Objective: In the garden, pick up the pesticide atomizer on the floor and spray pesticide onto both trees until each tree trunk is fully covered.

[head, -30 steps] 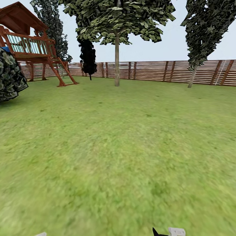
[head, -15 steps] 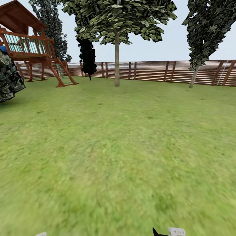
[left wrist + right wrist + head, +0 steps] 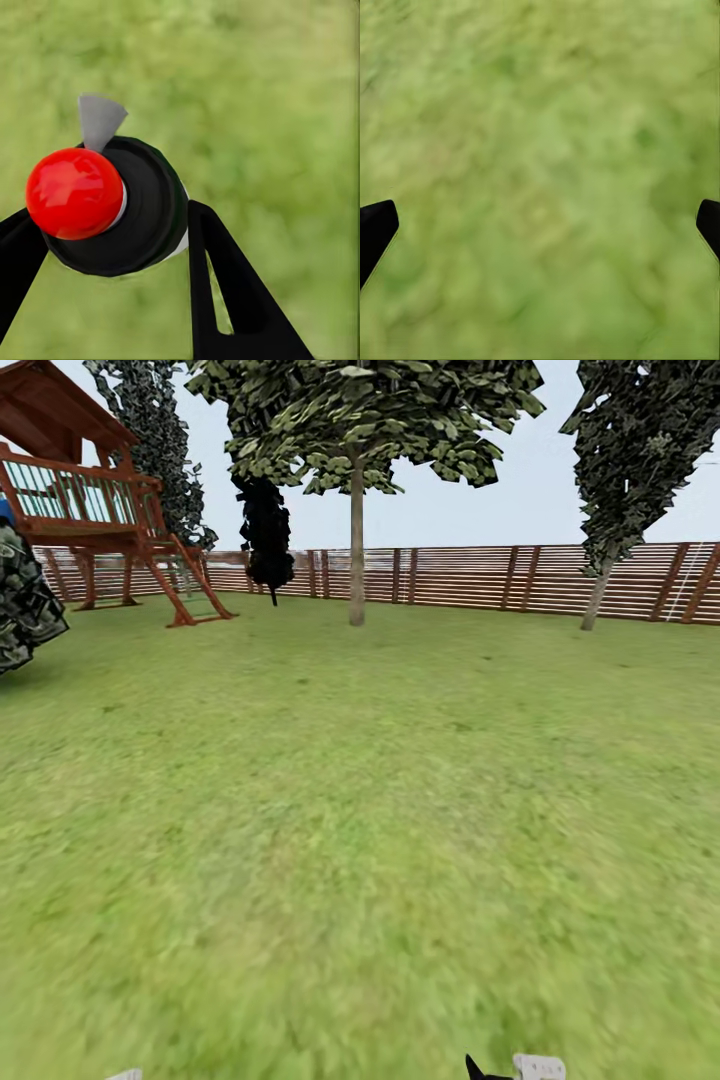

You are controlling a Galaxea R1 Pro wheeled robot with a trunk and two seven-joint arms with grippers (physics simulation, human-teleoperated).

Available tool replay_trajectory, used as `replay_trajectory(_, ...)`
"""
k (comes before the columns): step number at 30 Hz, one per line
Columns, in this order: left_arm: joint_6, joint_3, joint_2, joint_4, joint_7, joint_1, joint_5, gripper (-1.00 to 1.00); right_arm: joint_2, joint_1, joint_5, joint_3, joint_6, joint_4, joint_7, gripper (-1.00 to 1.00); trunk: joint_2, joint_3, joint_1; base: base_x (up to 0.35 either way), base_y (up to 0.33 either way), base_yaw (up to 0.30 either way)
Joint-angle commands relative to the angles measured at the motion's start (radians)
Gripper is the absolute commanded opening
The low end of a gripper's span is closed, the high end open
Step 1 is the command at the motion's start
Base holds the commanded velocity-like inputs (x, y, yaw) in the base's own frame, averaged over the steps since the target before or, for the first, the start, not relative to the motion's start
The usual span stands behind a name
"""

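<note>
Over the last second the playhouse (image 3: 90,500) and bush (image 3: 25,600) have slid leftward, so the robot is rolling across the lawn (image 3: 360,810) toward the tree (image 3: 357,545), far ahead by the fence (image 3: 480,575). The left hand (image 3: 112,247) grips the red-capped sprayer (image 3: 105,202); the right hand (image 3: 540,232) hangs spread wide and empty. No spraying yet, I judge.

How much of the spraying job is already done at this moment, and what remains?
Done: the atomizer is picked up; the left gripper is shut on it. In hand: the robot stands on the lawn, far from the pale-leaved tree by the fence. The right gripper is open, empty. Left: reaching and spraying both trunks; no white specks show.
</note>
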Motion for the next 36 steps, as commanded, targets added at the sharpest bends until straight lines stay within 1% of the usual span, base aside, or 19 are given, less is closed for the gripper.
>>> replay_trajectory(1,-0.002,0.008,0.0,0.001,-0.005,-0.001,-0.001,-1.0,0.0,-0.001,0.004,-0.009,-0.002,-0.001,0.007,1.0,0.0,-0.001,0.0,0.339,0.0,0.0)
replay_trajectory(36,-0.002,0.008,0.0,0.001,-0.005,-0.001,-0.001,-1.0,0.0,-0.001,0.004,-0.009,-0.002,-0.001,0.007,1.0,0.0,-0.001,0.0,0.339,0.0,0.0)
